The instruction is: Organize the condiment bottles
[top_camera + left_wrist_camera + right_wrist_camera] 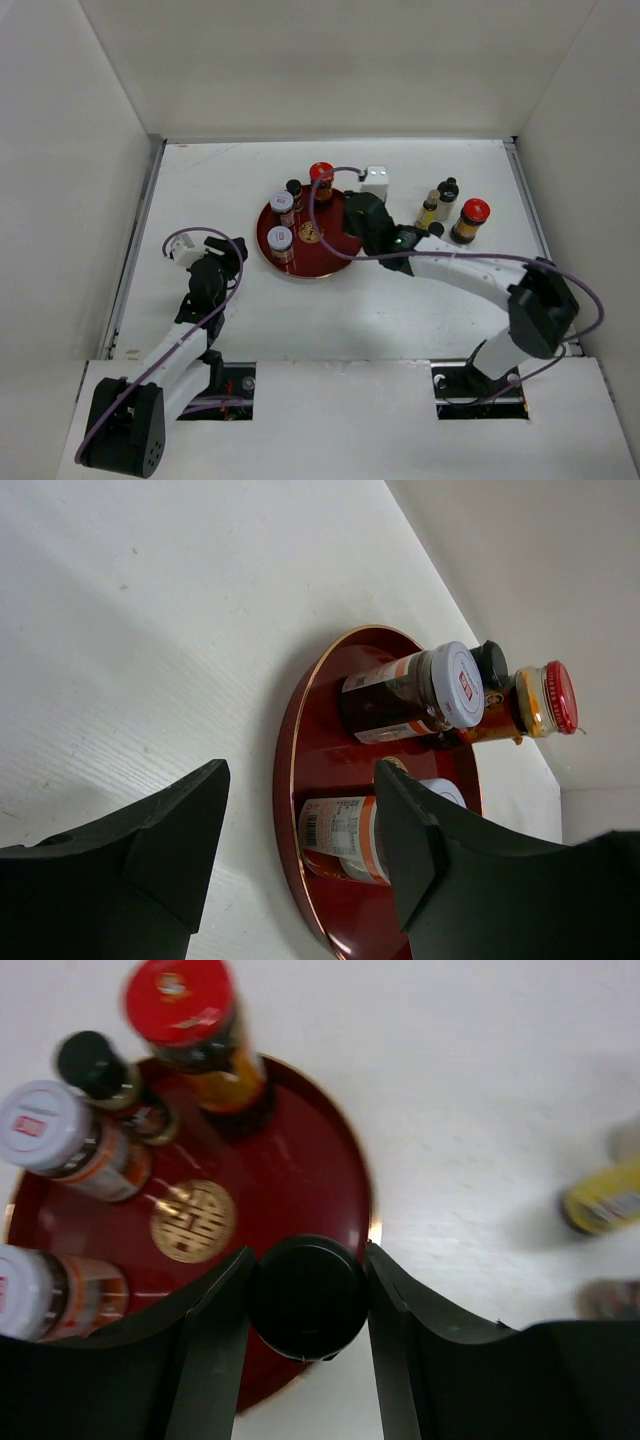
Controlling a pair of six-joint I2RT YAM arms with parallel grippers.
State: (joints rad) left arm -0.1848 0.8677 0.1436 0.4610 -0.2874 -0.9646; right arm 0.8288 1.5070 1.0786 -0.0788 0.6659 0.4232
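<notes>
Clamps right gripper (307,1253) on one black-capped bottle (305,1305) at right edge of red tray (312,264). Holds left gripper (300,770) spread, empty, lower left. On tray, four: two white-lidded jars (283,203) (279,240), one slim dark bottle (294,188), one red-lidded bottle (321,172). Four more at right: yellowish bottle (428,212), two black-topped bottles (447,192), red-lidded jar (471,218).

No wording is legible anywhere. The red tray (300,1165) bears a gold ornamental emblem (192,1221) at its centre. One white-lidded jar (400,695) has a small red lid mark (467,683), and the nearer jar (345,840) has a barcode (310,830), both unreadable.

Overhead view, two wrist close-ups; common red tray (310,260)
</notes>
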